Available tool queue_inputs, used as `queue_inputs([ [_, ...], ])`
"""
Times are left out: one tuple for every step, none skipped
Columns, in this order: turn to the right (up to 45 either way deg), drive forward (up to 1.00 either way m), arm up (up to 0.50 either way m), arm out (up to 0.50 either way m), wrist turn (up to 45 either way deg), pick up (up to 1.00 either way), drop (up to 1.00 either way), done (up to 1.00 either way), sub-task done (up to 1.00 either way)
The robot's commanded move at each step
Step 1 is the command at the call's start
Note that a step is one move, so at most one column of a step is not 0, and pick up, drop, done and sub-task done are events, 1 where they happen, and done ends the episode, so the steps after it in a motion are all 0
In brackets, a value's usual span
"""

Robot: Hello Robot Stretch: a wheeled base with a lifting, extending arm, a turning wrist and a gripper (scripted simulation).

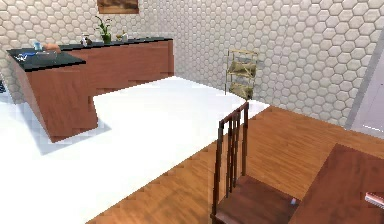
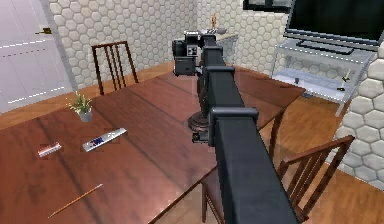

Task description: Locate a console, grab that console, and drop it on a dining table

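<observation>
The dining table (image 2: 150, 130) is a large dark red-brown wooden top; its corner (image 1: 350, 190) also shows at the forward view's lower right. My arm (image 2: 235, 130) reaches out over it. The gripper (image 2: 186, 55) is a dark block beyond the table's far edge, with the wall behind it. I cannot make out its far end, so I cannot tell whether it holds anything. A small dark thing (image 2: 198, 124) lies on the tabletop beside the arm; its shape is too unclear to name.
On the table lie a small potted plant (image 2: 80, 103), a remote-like bar (image 2: 104, 139), a small red-and-white thing (image 2: 49, 150) and a thin stick (image 2: 75, 200). Chairs (image 2: 115, 62) (image 2: 300, 175) (image 1: 240, 170) surround it. A TV (image 2: 335, 20) on a white stand, a kitchen counter (image 1: 70, 70) and a wire rack (image 1: 242, 72) stand around.
</observation>
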Motion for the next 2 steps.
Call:
queue_inputs([
  [0.0,0.0,0.0,-0.1,0.0,0.0,0.0,0.0,0.0],
  [0.0,0.0,0.0,0.0,0.0,0.0,0.0,1.0,0.0],
])
